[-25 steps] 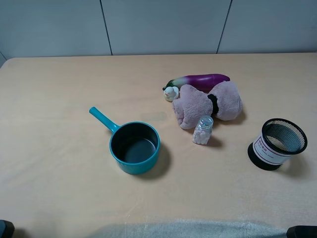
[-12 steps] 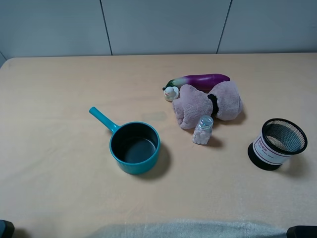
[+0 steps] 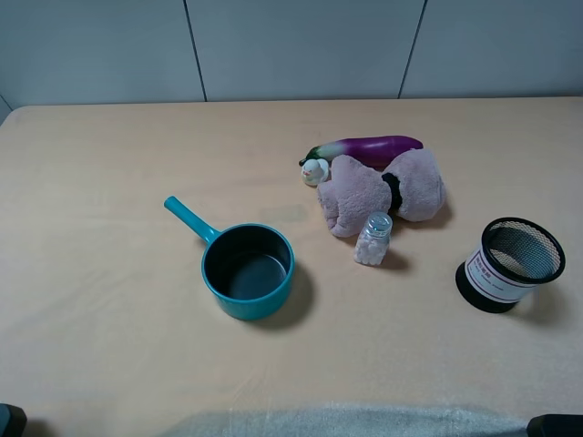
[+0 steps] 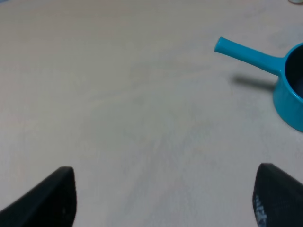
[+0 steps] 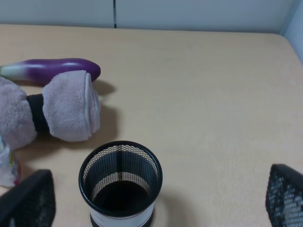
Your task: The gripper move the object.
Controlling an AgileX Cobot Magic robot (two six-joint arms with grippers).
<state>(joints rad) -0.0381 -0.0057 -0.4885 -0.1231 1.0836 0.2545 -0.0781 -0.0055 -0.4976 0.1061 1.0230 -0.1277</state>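
The pink towel bundle [image 3: 383, 193] with a black band around its middle lies on the table, right of centre, touching the purple eggplant [image 3: 369, 147] behind it. It also shows in the right wrist view [image 5: 57, 109]. My left gripper [image 4: 163, 198] is open and empty above bare table, near the teal pan's handle [image 4: 246, 56]. My right gripper [image 5: 156, 201] is open and empty, its fingers spread on either side of the black mesh cup [image 5: 120, 182], with the towel beyond it. Both arms sit at the near table edge, barely showing in the high view.
A teal saucepan [image 3: 248, 270] stands left of centre, handle pointing back left. A small glass shaker [image 3: 373, 239] stands just in front of the towel. A small white figurine [image 3: 315, 170] sits at the towel's left end. The mesh cup [image 3: 510, 264] stands at right.
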